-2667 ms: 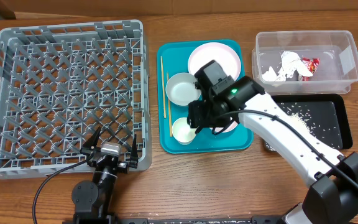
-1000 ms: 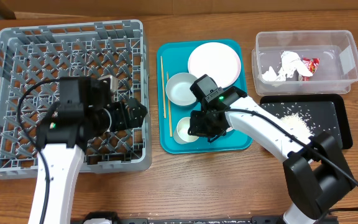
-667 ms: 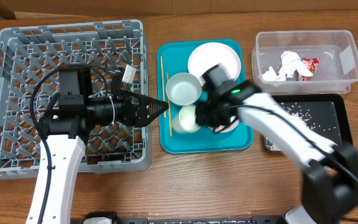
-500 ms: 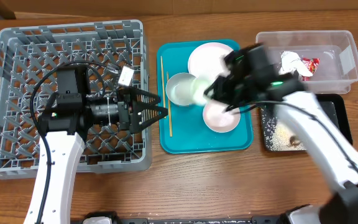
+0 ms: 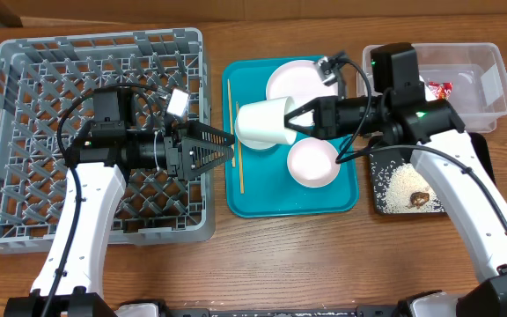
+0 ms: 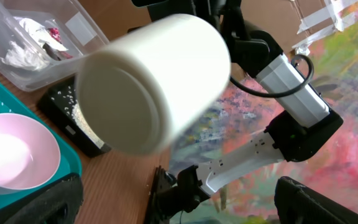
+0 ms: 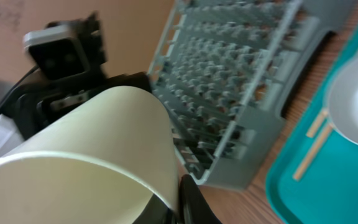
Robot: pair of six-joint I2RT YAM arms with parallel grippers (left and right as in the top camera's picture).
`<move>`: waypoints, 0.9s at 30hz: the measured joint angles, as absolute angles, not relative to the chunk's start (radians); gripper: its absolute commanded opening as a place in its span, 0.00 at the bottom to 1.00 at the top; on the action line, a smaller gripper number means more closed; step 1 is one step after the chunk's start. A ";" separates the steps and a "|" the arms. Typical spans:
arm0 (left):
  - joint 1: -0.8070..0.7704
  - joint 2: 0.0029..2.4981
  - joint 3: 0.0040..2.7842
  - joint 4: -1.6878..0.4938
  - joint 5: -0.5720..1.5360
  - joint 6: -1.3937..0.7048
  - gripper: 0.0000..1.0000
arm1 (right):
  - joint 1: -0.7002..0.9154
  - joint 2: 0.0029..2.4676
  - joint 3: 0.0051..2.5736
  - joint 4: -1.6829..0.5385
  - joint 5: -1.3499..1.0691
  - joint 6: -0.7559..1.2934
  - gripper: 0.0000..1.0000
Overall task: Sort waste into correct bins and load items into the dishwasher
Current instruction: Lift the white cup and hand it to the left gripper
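Note:
My right gripper (image 5: 296, 119) is shut on the rim of the small white cup (image 5: 262, 123), holding it on its side in the air above the teal tray (image 5: 346, 201). In the right wrist view one finger (image 7: 191, 199) presses the cup (image 7: 86, 168) wall. My left gripper (image 5: 223, 148) stands open over the grey dishwasher rack (image 5: 95, 40) edge, pointing at the cup's base (image 6: 148, 81) a short way off. A white bowl (image 5: 313, 163), a plate (image 5: 302, 79) and chopsticks (image 5: 234, 132) lie on the teal tray.
The clear tub (image 5: 491, 97) at the back right holds crumpled paper (image 5: 407, 92) and a red wrapper (image 5: 438, 91). The black tray (image 5: 465, 158) beside it carries rice (image 5: 403, 183) and a brown lump (image 5: 421, 198). The rack (image 7: 247, 81) fills the table's left half.
The right gripper has lifted the cup off the teal tray and turned it sideways toward the left. The left arm has swung over the rack, jaws open and pointing right.

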State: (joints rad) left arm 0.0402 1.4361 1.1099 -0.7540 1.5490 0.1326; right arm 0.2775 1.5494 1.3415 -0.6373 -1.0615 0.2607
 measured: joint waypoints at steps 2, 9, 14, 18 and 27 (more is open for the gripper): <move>0.040 1.436 1.110 -0.754 1.553 0.130 1.00 | 0.297 1.549 1.341 -0.619 -1.078 0.261 0.04; 0.040 1.436 1.110 -0.759 1.555 0.104 0.90 | 0.374 1.550 1.341 -0.537 -1.082 0.297 0.04; 0.040 1.436 1.110 -0.759 1.560 0.081 0.89 | 0.413 1.565 1.341 -0.508 -1.058 0.331 0.04; 0.040 1.436 1.110 -0.759 1.560 0.077 0.92 | 0.423 1.588 1.341 -0.497 -1.045 0.347 0.04; 0.040 1.437 1.110 -0.762 1.552 0.065 0.84 | 0.440 1.608 1.341 -0.486 -1.049 0.366 0.04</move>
State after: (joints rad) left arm 0.0402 1.4372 1.1099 -0.7616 1.5520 0.0654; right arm 0.4400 1.6085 1.3415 -0.4858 -1.0489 0.3660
